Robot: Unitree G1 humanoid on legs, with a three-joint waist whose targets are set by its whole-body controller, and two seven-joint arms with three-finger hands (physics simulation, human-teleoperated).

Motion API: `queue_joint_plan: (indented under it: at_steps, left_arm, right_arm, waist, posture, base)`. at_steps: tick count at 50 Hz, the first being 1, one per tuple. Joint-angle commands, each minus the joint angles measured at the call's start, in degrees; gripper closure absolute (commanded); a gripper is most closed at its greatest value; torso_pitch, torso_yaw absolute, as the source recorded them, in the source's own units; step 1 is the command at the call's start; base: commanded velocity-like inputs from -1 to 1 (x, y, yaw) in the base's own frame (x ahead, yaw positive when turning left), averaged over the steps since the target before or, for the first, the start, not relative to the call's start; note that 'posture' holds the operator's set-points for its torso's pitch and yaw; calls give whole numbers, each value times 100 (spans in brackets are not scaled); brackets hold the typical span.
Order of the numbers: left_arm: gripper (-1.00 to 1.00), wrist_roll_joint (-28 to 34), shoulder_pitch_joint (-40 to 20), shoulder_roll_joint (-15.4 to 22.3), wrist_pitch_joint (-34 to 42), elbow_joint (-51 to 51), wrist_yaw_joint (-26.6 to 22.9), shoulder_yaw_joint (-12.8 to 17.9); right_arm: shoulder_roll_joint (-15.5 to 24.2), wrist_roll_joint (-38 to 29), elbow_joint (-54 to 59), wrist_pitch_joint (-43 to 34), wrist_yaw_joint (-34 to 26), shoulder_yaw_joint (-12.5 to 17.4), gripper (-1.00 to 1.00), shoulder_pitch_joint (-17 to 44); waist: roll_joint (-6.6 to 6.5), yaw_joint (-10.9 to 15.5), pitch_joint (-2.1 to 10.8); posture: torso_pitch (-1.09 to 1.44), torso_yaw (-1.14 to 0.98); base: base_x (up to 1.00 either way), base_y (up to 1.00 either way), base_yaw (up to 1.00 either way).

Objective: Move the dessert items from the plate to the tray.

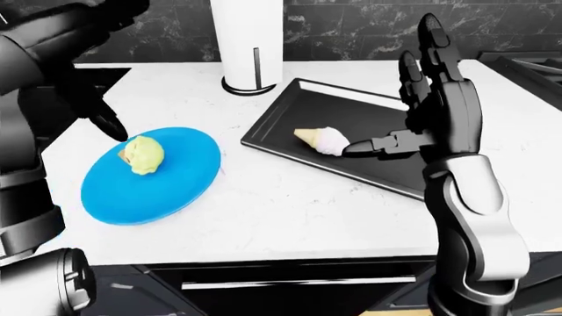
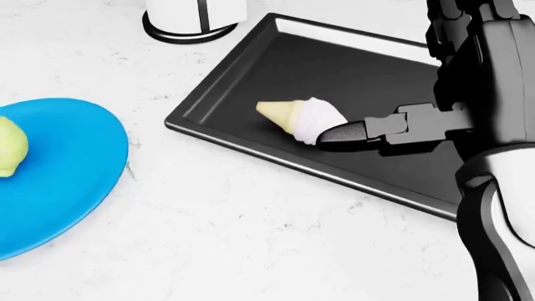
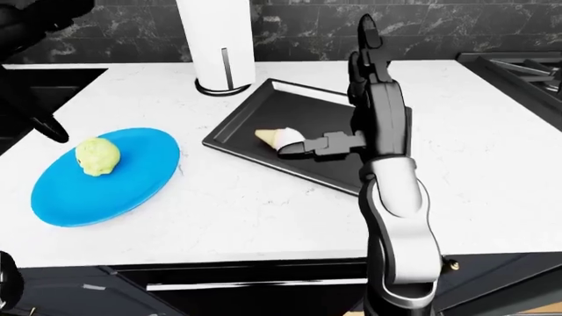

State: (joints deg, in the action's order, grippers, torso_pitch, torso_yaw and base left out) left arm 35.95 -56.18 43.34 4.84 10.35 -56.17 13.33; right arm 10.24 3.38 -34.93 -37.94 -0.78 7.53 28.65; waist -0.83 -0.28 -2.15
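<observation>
A pink ice-cream cone [image 2: 299,117] lies on its side in the black tray [image 2: 368,63], cone tip pointing left. A green ice-cream scoop [image 1: 143,155] sits on the blue plate [image 1: 167,187], left of the tray. My right hand [image 1: 400,99] is open over the tray with its fingers pointing up. Its thumb tip [image 2: 339,134] is at the cone's pink end. My left hand [image 1: 101,115] hangs open just above and left of the green scoop, holding nothing.
A white paper-towel roll on a black stand [image 1: 248,46] is at the top, just beyond the tray's upper left corner. The white counter [image 1: 308,210] ends at a near edge with dark drawers below. A stove edge [image 3: 518,66] shows at the far right.
</observation>
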Motion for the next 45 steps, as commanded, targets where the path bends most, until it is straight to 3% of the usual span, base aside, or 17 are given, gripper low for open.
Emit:
queue_joint_plan:
  at_steps: [1,9,11,16,37,44,45]
  left_arm:
    - [-100,-277,81,156,-620,-87,57,91]
    - [-100,-670,737,240,-1126,-184,-197,272]
    - [-100,-635,835,244,-1230,-72,-65,305]
    - [-100,-693,1084,160,-964,-441,-281,355]
    - [-100,-494,1203,326,-966,-590,-854,401]
    - [-100,-369,1080,459,-1340,-47,-658,381]
    - [-89,-363,1071,468,-1406,0,-640,370]
  right_arm:
    - [35,-12,-136,190,13,42,-100,154]
    - [4,-37,-111,287,-3,26,-100,59]
    - [-4,-31,-145,268,0,36,-100,48]
    - [5,-43,-187,235,-8,36,-100,29]
    - [-19,-38,-225,258,-17,31,-100,-31]
    - [-21,-35,-165,264,-9,14,-100,37]
    - [-24,-30,-160,267,-8,18,-100,41]
  waist:
    - [-29,-9,131]
    - [-15,49,129]
    - [-19,54,127]
    - [-30,73,138]
    - [-40,72,167]
    - [-64,61,185]
    - [-64,59,188]
  posture:
    - [0,0]
    - [0,0]
    - [0,0]
    - [0,0]
    - [0,0]
    - [0,0]
    - [0,0]
  base:
    - [0,0,0]
    - [0,0,0]
    - [0,0,0]
    - [0,0,0]
    - [0,0,0]
    - [0,0,0]
    - [0,0,0]
